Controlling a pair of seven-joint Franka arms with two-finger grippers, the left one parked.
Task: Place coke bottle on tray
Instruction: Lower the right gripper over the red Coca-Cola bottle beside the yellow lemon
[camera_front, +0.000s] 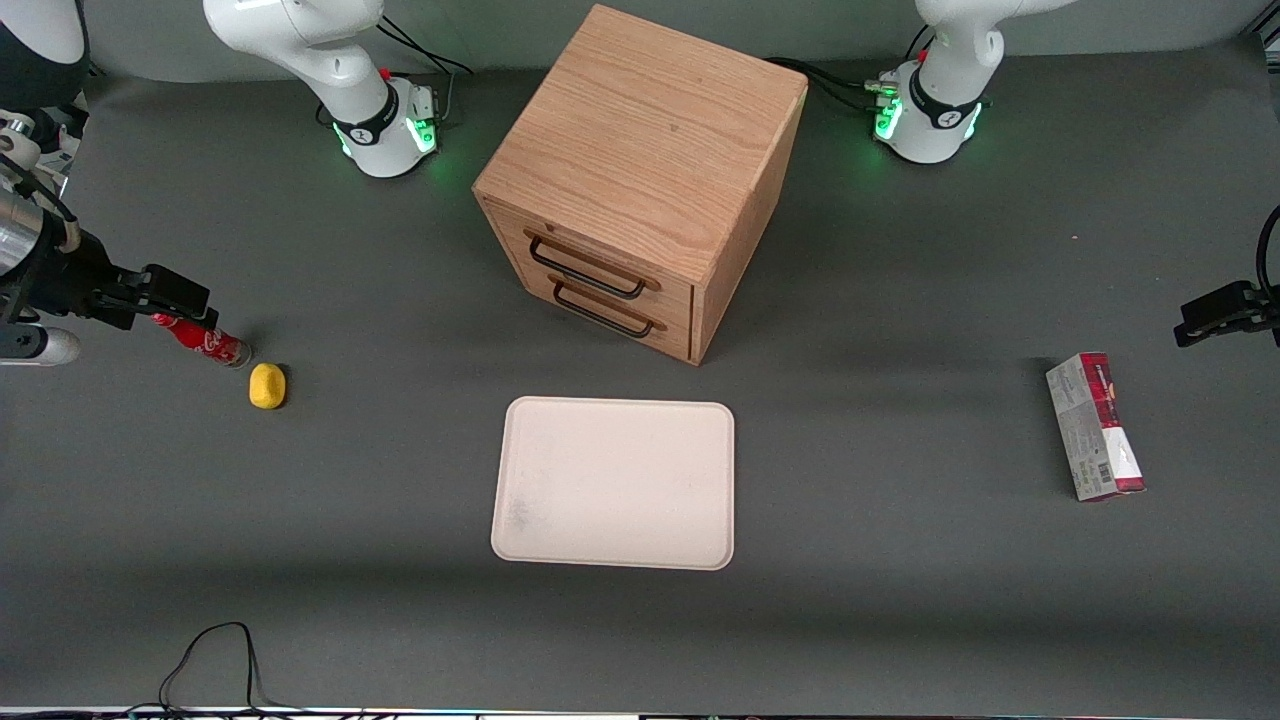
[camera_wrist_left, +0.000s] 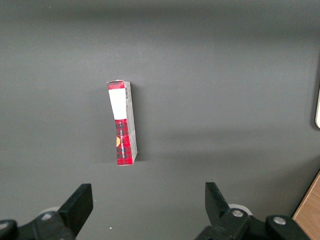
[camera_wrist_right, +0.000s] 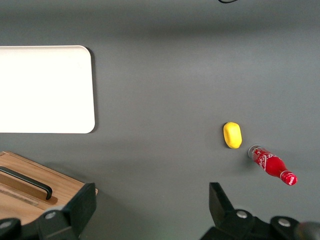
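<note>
The coke bottle (camera_front: 205, 342), small and red with a white script, lies on the dark table toward the working arm's end, on its side. It also shows in the right wrist view (camera_wrist_right: 272, 166). The tray (camera_front: 615, 485), cream-white and flat, lies bare in front of the wooden drawer cabinet, nearer the front camera; it shows in the right wrist view too (camera_wrist_right: 45, 90). My right gripper (camera_front: 170, 298) hangs open and empty high above the table, above and near the bottle. In the wrist view the bottle lies outside the gap between the gripper's (camera_wrist_right: 152, 192) fingers.
A yellow lemon-like lump (camera_front: 267, 386) sits close beside the bottle, on the tray's side (camera_wrist_right: 232, 135). A wooden cabinet (camera_front: 640, 150) with two handled drawers stands mid-table. A red-and-grey carton (camera_front: 1094, 427) lies toward the parked arm's end (camera_wrist_left: 122, 122).
</note>
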